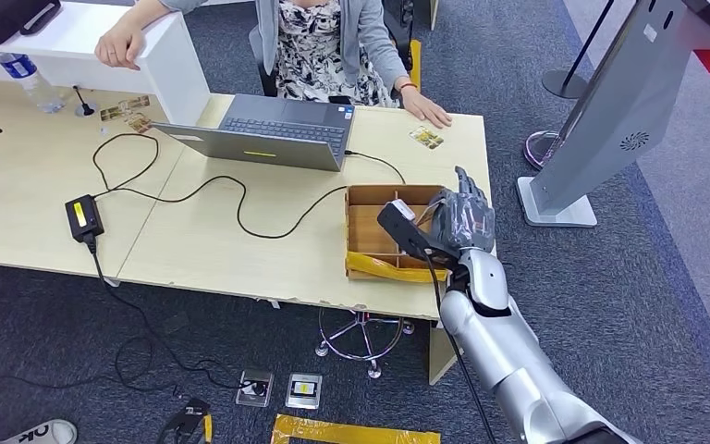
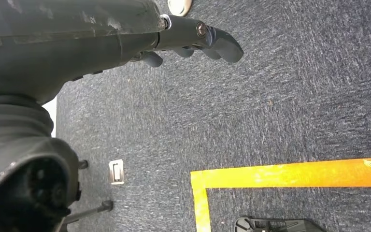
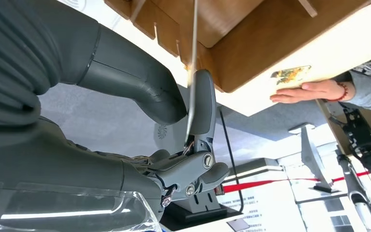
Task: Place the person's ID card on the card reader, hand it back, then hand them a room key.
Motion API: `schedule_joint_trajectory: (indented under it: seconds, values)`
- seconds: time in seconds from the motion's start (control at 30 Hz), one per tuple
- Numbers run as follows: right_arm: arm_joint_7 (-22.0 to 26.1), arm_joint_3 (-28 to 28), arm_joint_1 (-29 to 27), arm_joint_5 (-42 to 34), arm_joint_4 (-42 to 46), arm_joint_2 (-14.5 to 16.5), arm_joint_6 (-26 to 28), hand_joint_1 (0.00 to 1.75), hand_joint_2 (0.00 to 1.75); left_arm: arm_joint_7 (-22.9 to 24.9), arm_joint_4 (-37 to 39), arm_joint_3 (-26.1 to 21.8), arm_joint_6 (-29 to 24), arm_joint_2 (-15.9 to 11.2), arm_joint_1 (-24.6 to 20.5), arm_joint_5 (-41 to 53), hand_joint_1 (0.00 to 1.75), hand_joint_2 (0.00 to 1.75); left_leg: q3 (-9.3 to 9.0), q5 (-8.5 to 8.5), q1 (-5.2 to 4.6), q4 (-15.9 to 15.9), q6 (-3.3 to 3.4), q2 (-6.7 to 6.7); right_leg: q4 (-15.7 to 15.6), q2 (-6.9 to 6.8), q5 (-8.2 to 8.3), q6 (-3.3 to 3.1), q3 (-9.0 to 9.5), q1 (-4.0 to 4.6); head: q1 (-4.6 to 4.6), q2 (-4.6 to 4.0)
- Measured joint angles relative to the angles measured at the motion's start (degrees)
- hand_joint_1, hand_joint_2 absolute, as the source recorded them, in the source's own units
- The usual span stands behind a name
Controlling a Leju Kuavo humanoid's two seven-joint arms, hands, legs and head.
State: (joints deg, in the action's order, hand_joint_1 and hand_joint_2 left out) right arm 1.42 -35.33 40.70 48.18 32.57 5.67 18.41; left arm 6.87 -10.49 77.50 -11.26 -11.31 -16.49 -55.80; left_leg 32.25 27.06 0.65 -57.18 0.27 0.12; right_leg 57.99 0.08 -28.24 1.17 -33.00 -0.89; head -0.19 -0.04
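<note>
1. Right hand (image 1: 460, 222) pinches a thin card (image 3: 192, 72) edge-on over the wooden box (image 1: 370, 231), evidently the room key
2. ID card (image 1: 426, 138) lies beside the person's hand (image 1: 425, 111)
3. Left hand (image 2: 193, 41) hangs empty, fingers loosely curled

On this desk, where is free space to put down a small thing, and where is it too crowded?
Free: the bare wood between the laptop and the wooden box, crossed by one black cable, and the patch between the box and the card near the person's hand. Crowded: the box itself, where the right hand pinches a card.
</note>
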Motion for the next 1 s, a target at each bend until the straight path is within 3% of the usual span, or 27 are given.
schedule_joint_trajectory:
  seconds: [0.23, 0.6, 1.0]
  values:
    - [0.58, 1.08, 1.53, -1.77, -0.09, 0.05, 0.05, 1.75, 1.75, 0.27, 0.0, 0.0, -0.28, 0.18, -0.14, -0.03, 0.0, 0.0, 0.01, 0.0, 0.0, 0.0, 0.0, 0.0, 0.0, 0.0, 0.0, 0.0, 0.0, 0.0, 0.01, 0.0]
    - [-0.98, 2.17, 9.25, -1.77, -2.5, 0.19, -2.45, 1.75, 1.75, 0.96, 0.0, 0.04, -0.09, 0.61, -0.88, 0.86, 0.0, 0.0, 0.01, 0.0, 0.0, -0.01, 0.0, 0.0, 0.01, 0.0, 0.0, 0.0, 0.0, 0.0, 0.0, 0.0]
    - [-1.92, 2.19, 11.97, -1.28, -6.05, 2.12, -4.07, 1.75, 1.75, 2.13, 0.0, 0.57, -0.25, 1.01, -1.39, 0.4, 0.0, 0.0, 0.06, 0.0, 0.0, -0.01, 0.0, 0.0, 0.01, -0.02, 0.0, 0.0, -0.04, 0.0, 0.01, 0.0]
